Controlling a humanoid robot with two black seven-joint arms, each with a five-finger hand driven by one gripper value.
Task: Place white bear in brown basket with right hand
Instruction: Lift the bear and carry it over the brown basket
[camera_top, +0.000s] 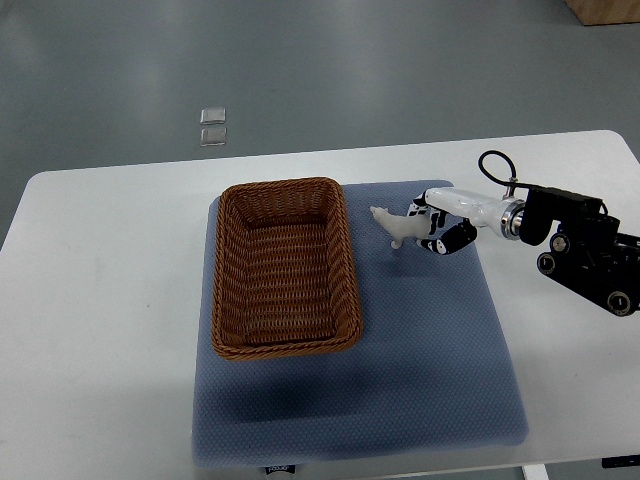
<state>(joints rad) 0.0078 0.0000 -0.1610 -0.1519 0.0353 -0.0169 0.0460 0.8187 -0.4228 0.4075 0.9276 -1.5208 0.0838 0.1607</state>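
A small white bear (393, 226) is seen against the blue mat (420, 340), just right of the brown wicker basket (285, 268). My right hand (432, 224) reaches in from the right edge, and its black-and-white fingers (447, 240) curl around the bear's rear half. The bear's head points left toward the basket and stays uncovered. Nothing lies inside the basket. I cannot tell whether the bear is lifted off the mat.
The mat lies on a white table (100, 300) whose far edge runs behind the basket. Two small clear squares (212, 125) sit on the grey floor beyond the table. A brown box corner (605, 10) shows at the top right.
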